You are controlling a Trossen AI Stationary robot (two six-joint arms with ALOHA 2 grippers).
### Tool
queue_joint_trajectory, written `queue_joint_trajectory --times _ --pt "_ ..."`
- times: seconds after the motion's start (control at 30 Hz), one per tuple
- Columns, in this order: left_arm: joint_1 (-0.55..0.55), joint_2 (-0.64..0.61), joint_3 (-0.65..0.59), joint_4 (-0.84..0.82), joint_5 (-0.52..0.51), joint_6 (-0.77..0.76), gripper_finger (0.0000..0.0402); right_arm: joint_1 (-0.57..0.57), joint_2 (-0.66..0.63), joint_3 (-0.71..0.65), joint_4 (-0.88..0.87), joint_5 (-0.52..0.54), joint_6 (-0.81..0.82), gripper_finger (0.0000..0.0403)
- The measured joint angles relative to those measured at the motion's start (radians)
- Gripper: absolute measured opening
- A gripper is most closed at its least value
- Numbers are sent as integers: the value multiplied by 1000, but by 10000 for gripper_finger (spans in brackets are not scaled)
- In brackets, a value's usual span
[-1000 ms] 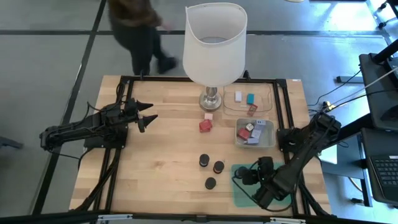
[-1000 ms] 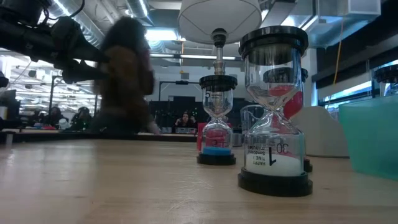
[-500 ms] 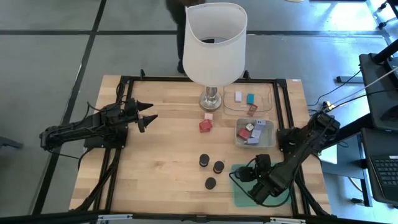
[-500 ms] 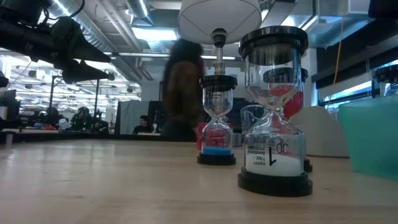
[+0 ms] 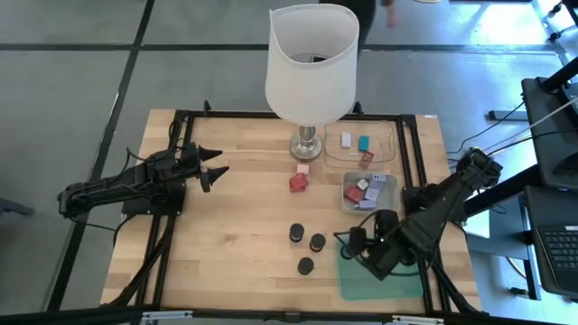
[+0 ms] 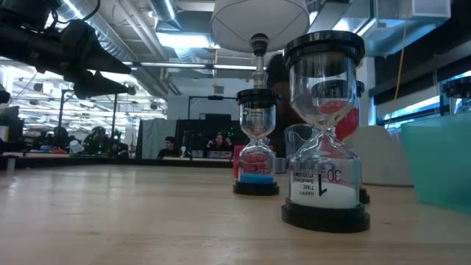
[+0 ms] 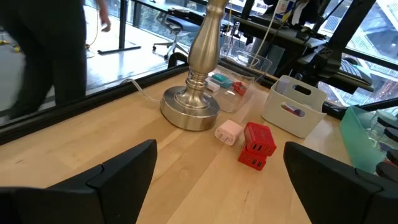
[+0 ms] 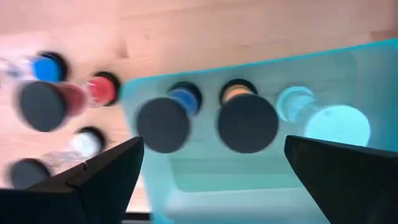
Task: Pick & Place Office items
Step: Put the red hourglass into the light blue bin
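While both grippers gape empty, the lamp [image 5: 311, 72] and grey tray [image 5: 369, 192] flank the red block [image 5: 297, 182]

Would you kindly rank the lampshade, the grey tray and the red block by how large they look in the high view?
Largest to smallest as seen from above:
1. lampshade, though it stands nearer the overhead camera, which exaggerates it
2. grey tray
3. red block
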State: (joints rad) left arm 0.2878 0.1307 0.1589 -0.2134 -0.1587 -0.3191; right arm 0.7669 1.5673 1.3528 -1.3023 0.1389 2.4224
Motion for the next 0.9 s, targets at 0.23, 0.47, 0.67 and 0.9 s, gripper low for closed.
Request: queue_joint_trajectory --times 0.23,0.47,0.67,0.9 --pt "0 0 0 0 0 0 347 -111 48 102 -1 11 -144 394" --pt "0 0 0 0 0 0 347 -180 168 257 14 58 -362 395" --pt "0 0 0 0 0 0 347 -233 316 404 -3 53 -512 395" --pt "0 0 0 0 0 0 347 -276 437 512 -30 22 -653 395"
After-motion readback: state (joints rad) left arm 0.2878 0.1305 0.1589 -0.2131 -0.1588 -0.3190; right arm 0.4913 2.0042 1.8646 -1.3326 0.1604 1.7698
